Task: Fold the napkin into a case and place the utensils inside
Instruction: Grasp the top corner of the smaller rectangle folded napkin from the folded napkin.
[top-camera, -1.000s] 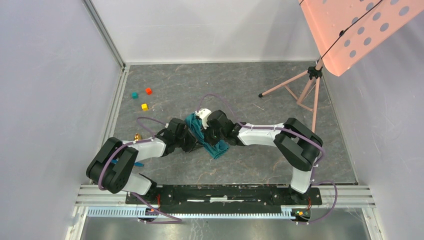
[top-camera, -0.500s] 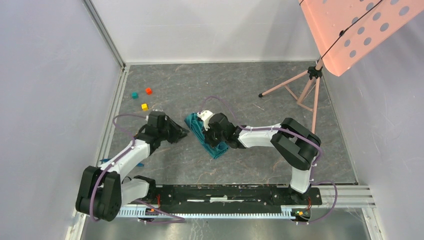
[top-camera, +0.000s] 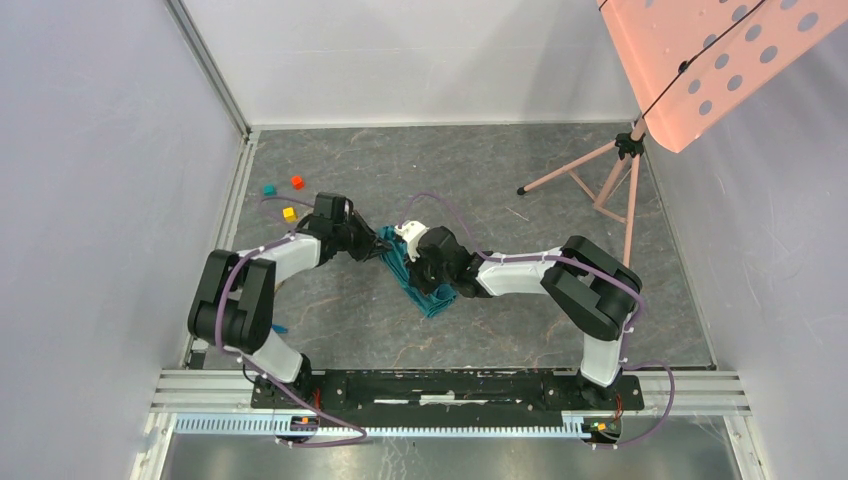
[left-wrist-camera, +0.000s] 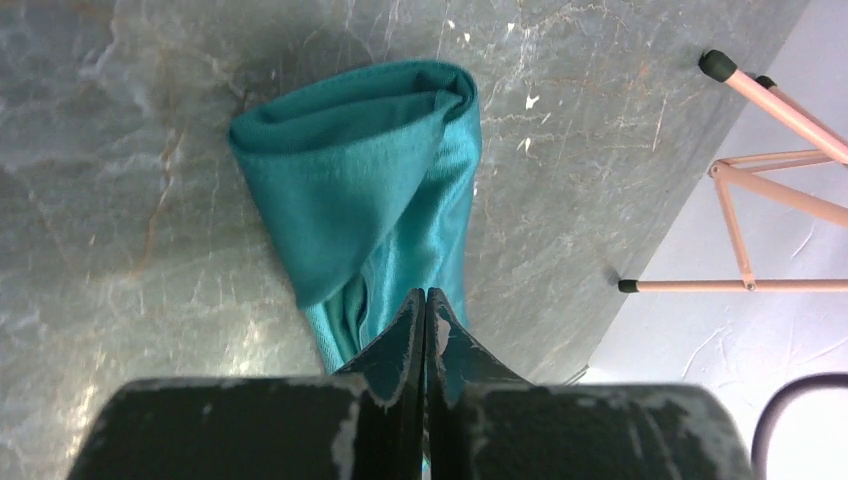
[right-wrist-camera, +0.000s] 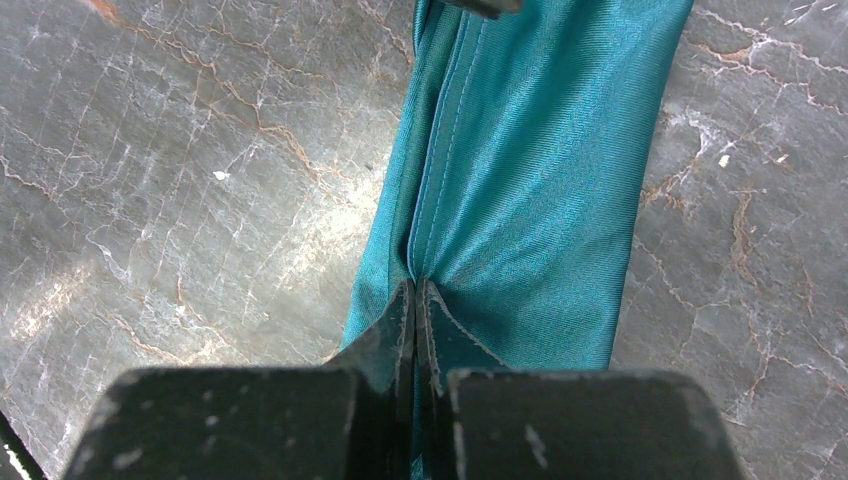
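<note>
Half a second ago the left arm was drawn back to the left, clear of the cloth. Now it reaches right, past the teal cube (top-camera: 269, 189), yellow cube (top-camera: 288, 213) and red cube (top-camera: 297, 182), and the left fingers (left-wrist-camera: 400, 340) are pressed together with their tips just above the far-left end of the napkin (top-camera: 405, 268). A sliver of the blue utensil (top-camera: 279, 327) shows just beside that arm's elbow. The napkin has not shifted: it is a narrow folded teal strip lying slantwise in the middle of the surface (top-camera: 500, 180), its rolled open end beyond the left tips. The right fingers (right-wrist-camera: 395, 330) stay where they were, together, tips on the strip's stitched seam where the fabric puckers. I cannot tell whether the right pair nips cloth. Far right, well apart, stands a pink tripod stand (top-camera: 590, 180)
</note>
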